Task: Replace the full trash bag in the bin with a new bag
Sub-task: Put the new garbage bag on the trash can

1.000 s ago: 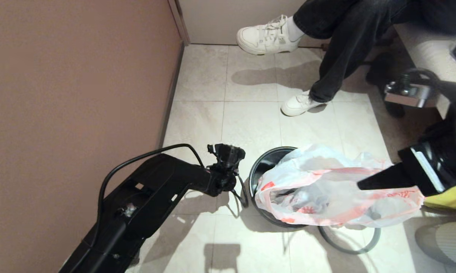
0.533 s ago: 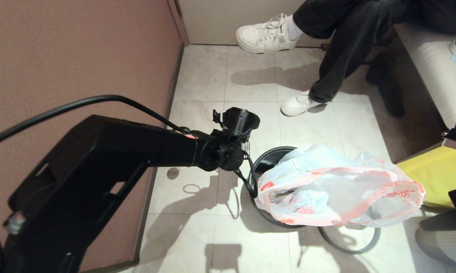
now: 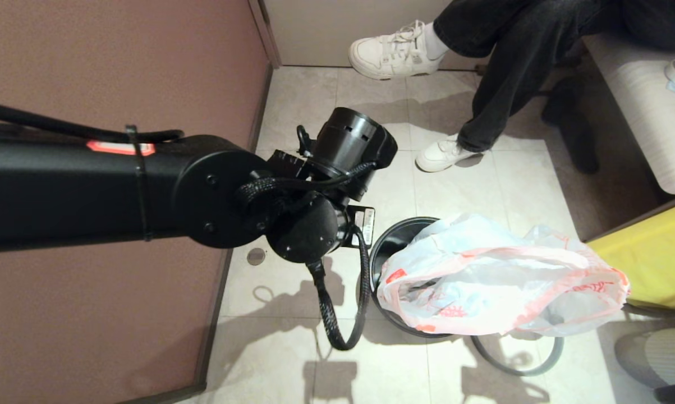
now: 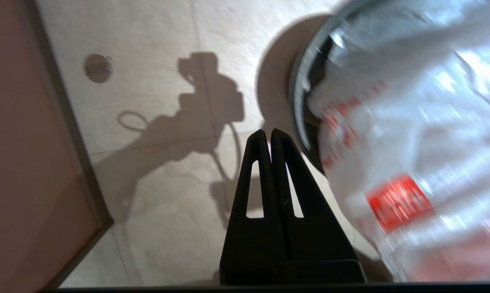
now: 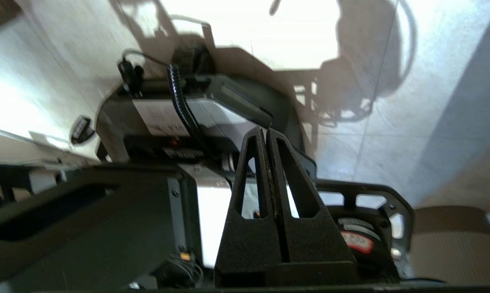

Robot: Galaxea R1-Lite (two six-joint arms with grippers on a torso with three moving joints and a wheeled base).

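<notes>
On the tiled floor (image 3: 315, 129), the bin (image 3: 387, 241) stands with a translucent, red-printed bag (image 3: 500, 286) draped over its rim and spilling toward the yellow surface (image 3: 660, 258) (a grey hoop (image 3: 517, 359) lies on the tiles beside it). Left gripper (image 4: 269, 134), fingers pressed together and holding nothing, hangs just beside the bin near the brown wall (image 3: 118, 67). Right gripper (image 5: 266, 132), likewise closed and empty, points at the robot's own base (image 5: 196, 114), well apart from the bag.

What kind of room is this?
Probably a room in a home or a small lounge, though I can't be sure. There is a pale tiled floor, a small trash bin with a plastic bag, and someone in white sneakers sitting on a padded seat.
</notes>
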